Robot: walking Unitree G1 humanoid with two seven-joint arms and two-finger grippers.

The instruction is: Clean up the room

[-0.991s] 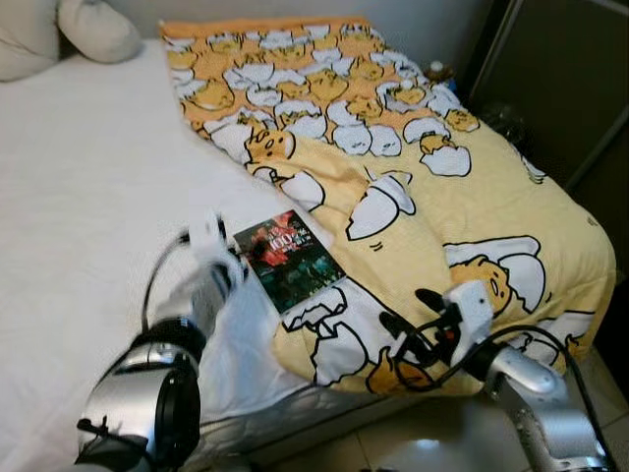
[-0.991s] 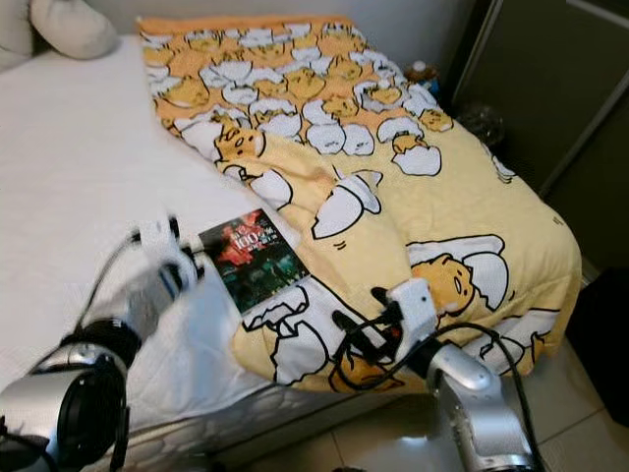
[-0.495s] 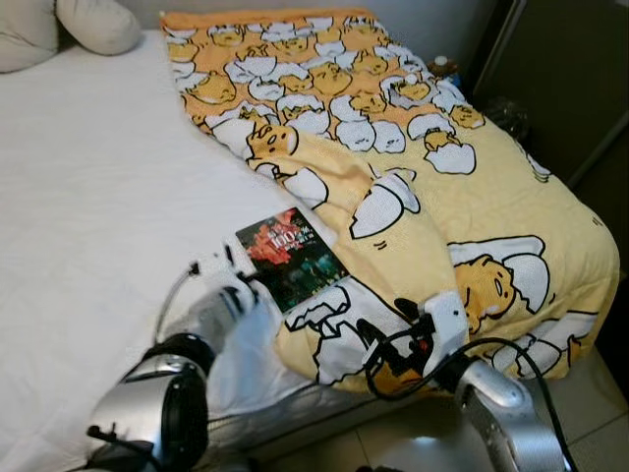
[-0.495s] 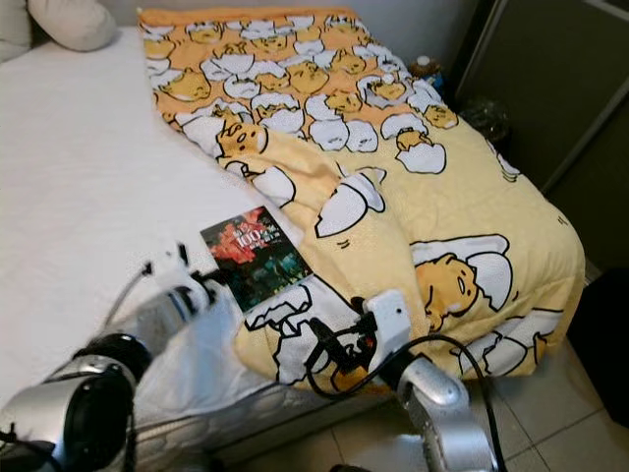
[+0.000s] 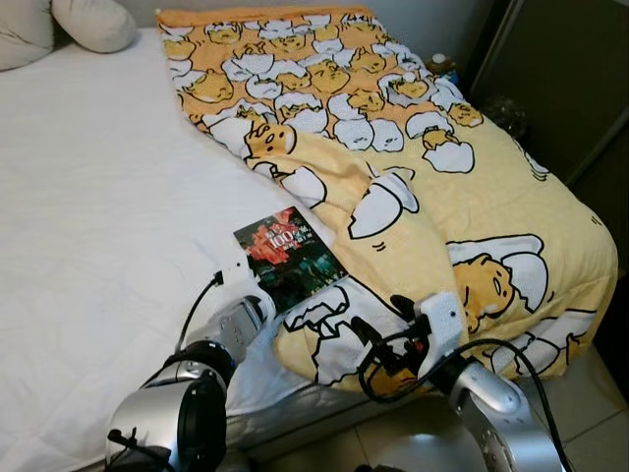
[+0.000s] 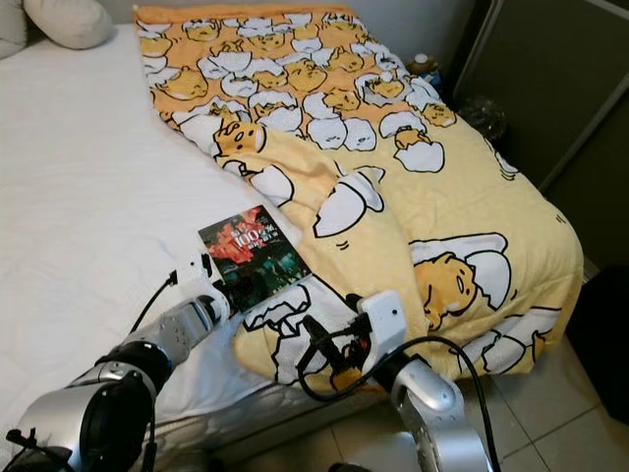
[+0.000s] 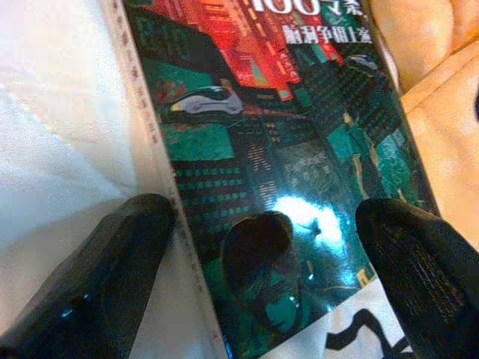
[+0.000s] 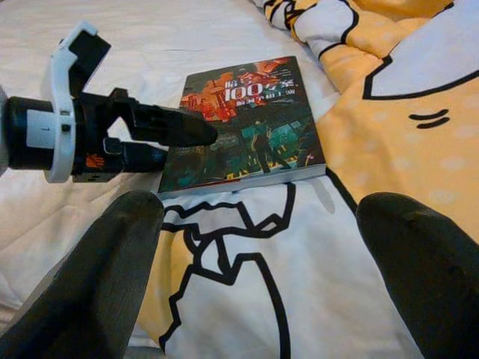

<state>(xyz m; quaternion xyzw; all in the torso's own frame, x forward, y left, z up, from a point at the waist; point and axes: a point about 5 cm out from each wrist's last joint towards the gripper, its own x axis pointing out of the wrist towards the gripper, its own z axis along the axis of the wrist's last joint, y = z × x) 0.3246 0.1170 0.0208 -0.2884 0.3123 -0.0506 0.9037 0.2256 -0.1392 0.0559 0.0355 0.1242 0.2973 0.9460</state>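
A book (image 5: 290, 259) lies flat on the bed (image 5: 88, 216), its near corner resting on the edge of a yellow quilt (image 5: 472, 206). The left claw (image 8: 176, 138) sits at the book's near edge, fingers (image 7: 112, 277) spread wide on either side of the cover. The right claw (image 5: 378, 329) hovers over the quilt just beside the book, also wide. A pillow (image 5: 93, 22) lies at the far end.

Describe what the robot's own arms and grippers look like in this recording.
Both arms are shiny silver metal tubes with black ring joints and loose black cables looping along the forearms. The left gripper has two long black fingers on a black body with a white bracket and a small orange mark. The right gripper has black fingers behind a white block with a red spot.
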